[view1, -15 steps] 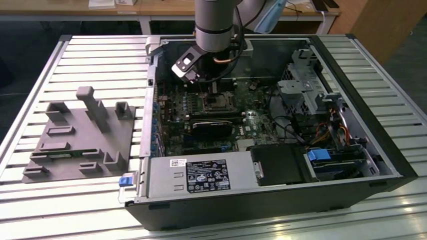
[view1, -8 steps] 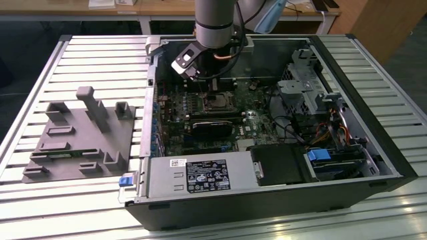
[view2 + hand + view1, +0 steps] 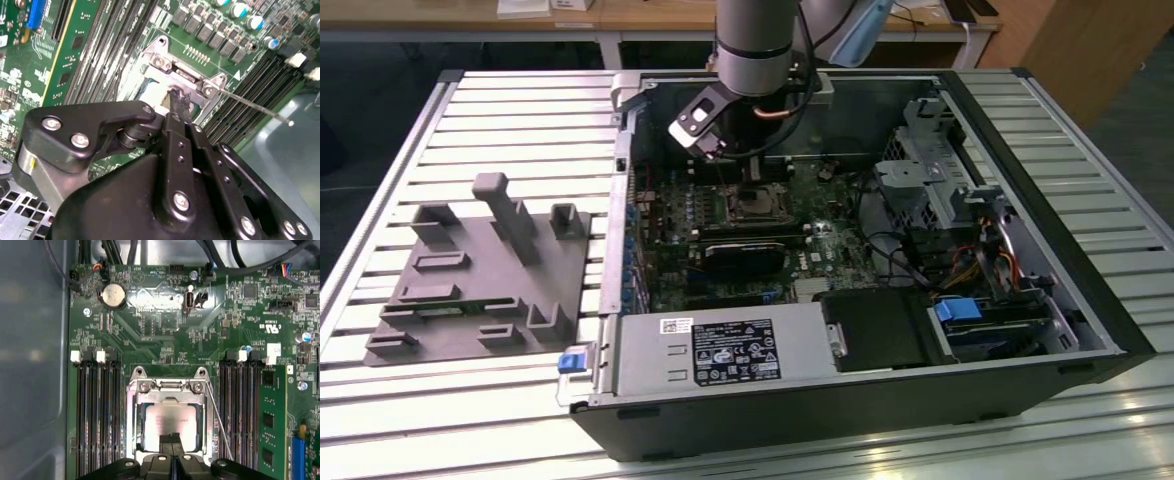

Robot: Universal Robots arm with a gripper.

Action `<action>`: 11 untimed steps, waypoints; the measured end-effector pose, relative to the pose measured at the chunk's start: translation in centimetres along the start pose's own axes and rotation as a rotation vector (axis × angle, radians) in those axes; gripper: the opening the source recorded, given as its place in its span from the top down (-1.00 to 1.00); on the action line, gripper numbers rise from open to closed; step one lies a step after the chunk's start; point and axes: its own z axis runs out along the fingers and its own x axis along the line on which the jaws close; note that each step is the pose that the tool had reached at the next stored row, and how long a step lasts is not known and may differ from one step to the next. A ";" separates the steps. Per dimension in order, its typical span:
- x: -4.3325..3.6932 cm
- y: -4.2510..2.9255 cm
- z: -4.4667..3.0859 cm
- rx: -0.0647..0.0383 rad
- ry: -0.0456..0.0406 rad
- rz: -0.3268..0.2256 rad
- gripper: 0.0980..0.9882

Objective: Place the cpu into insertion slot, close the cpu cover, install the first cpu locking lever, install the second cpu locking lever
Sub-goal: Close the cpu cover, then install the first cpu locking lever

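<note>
The cpu [image 3: 167, 422] lies flat in the insertion slot [image 3: 755, 205], on the motherboard [image 3: 160, 335] between the two banks of memory slots [image 3: 95, 410] inside the open computer case [image 3: 854, 400]. The cpu cover [image 3: 133, 415] appears to be lowered over it, with the chip's pale face showing through the square window. One locking lever [image 3: 218, 422], a thin wire rod, stands free and angles away from the socket; it is not latched. A second lever cannot be made out. The step in hand is judged to be closing and seating the cover. To do it well, the pressure should fall straight down on the metal frame's edge, not on the chip face. The cover should lie flat on all sides, and the arm should stay clear of the raised lever rod. The gripper [image 3: 172, 437] has its two fingers pressed together, with only a thin seam between them and nothing pinched. In both wrist views the joined tip sits at the edge of the socket nearest the gripper body, over the border of the cpu and the cover. Whether it touches the metal or hovers just above it cannot be told.
</note>
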 end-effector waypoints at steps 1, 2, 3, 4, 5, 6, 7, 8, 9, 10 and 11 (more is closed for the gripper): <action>0.00 0.17 0.00 0.000 0.0000 0.000 0.98; 0.01 0.37 0.01 0.000 0.0000 0.000 0.98; 0.01 0.56 0.01 0.000 0.0000 0.000 0.98; 0.00 0.67 0.01 0.000 -0.0001 0.000 0.98; 0.00 0.76 0.02 0.000 0.0000 0.000 0.98; 0.00 0.82 0.02 0.000 0.0001 0.000 0.98; 0.01 0.86 0.02 0.000 0.0001 0.000 0.98; 0.01 0.87 0.02 0.000 -0.0001 0.000 0.98; 0.01 0.89 0.02 0.000 0.0000 0.000 0.98; 0.01 0.89 0.02 0.000 0.0000 0.000 0.98; 0.01 0.89 0.02 0.000 -0.0001 0.000 0.98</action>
